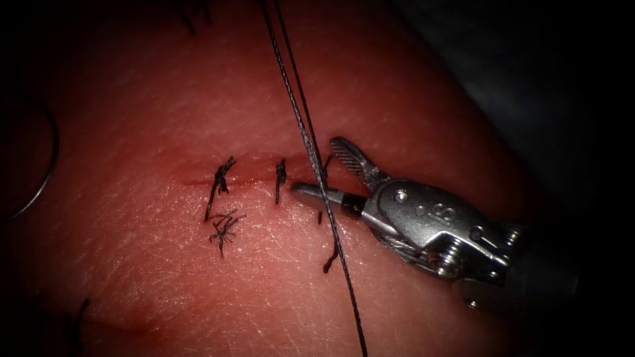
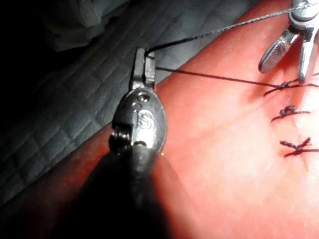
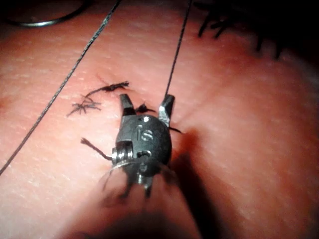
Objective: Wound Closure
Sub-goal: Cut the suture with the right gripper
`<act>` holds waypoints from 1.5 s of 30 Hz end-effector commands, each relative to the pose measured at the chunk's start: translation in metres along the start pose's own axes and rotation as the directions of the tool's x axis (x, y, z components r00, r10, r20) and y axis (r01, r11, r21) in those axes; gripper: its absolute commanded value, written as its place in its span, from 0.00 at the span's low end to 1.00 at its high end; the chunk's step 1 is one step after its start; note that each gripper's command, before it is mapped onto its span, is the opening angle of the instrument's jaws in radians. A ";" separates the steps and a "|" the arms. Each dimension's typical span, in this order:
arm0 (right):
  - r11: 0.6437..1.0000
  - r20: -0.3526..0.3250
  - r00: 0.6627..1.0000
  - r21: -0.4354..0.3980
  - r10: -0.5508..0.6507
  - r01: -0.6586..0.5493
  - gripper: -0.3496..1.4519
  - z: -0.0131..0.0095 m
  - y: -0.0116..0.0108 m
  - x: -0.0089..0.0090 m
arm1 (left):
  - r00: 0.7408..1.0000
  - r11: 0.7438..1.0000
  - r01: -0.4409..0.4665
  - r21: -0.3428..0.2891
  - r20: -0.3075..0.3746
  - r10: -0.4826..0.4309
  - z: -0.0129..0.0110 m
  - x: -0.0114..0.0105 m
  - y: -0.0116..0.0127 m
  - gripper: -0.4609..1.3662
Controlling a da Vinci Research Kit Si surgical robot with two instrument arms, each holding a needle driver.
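Your right tool (image 1: 322, 173) sits nearest, jaws spread wide and holding nothing, straddling the 2 taut strands of thread (image 1: 311, 142) at the right end of the cut (image 1: 251, 173) in the tissue (image 1: 410, 99), with 3 tied stitches showing along the cut. Further off, your left tool (image 2: 143, 67) is clamped on the thread, keeping it tight; the needle (image 1: 40, 165) lies loose, well to the left of the cut, not in tissue. This looks like knot tying, so steady tension matters.
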 end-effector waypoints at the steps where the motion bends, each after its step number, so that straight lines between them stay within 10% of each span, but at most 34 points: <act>1: 1.000 0.002 1.000 -0.004 0.001 -0.001 0.66 0.0002 0.0000 0.0001 | 1.000 1.000 0.000 -0.003 0.000 0.000 0.0000 0.0001 0.0001 0.06; 45: 0.999 0.031 0.999 -0.035 -0.031 0.032 0.61 0.0067 -0.0004 0.0000 | 1.000 1.000 -0.012 -0.012 -0.008 0.012 -0.0002 0.0036 0.0020 0.06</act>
